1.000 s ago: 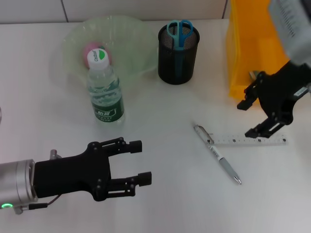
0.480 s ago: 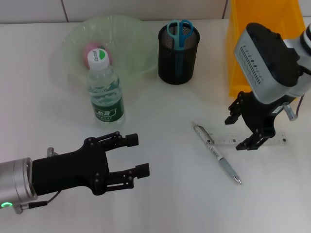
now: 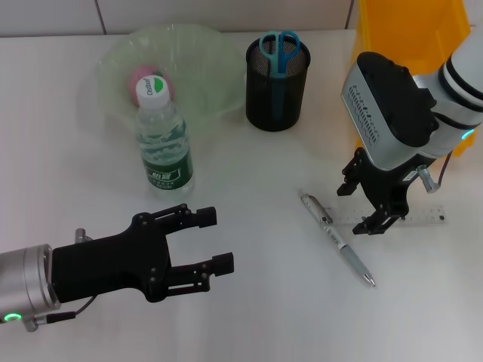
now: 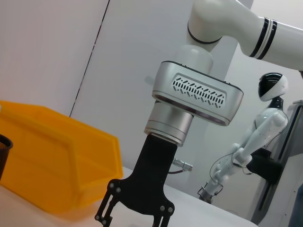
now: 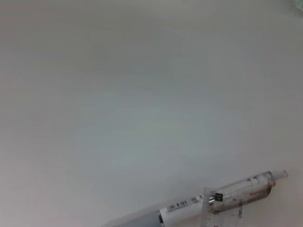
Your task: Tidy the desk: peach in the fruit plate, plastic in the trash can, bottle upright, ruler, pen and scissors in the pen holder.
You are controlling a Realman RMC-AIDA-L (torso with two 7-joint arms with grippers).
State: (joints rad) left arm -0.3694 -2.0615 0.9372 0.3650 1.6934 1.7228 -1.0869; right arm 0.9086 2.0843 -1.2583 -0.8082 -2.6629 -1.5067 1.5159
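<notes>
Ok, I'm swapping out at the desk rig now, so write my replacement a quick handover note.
Right gripper: open, low over the ruler end next to the pen.
Left gripper: open, idle near the front of the desk.
Done: peach in the fruit plate, bottle upright, scissors in the pen holder.
Left: ruler and pen, both flat on the desk, into the holder. No loose plastic visible.
</notes>
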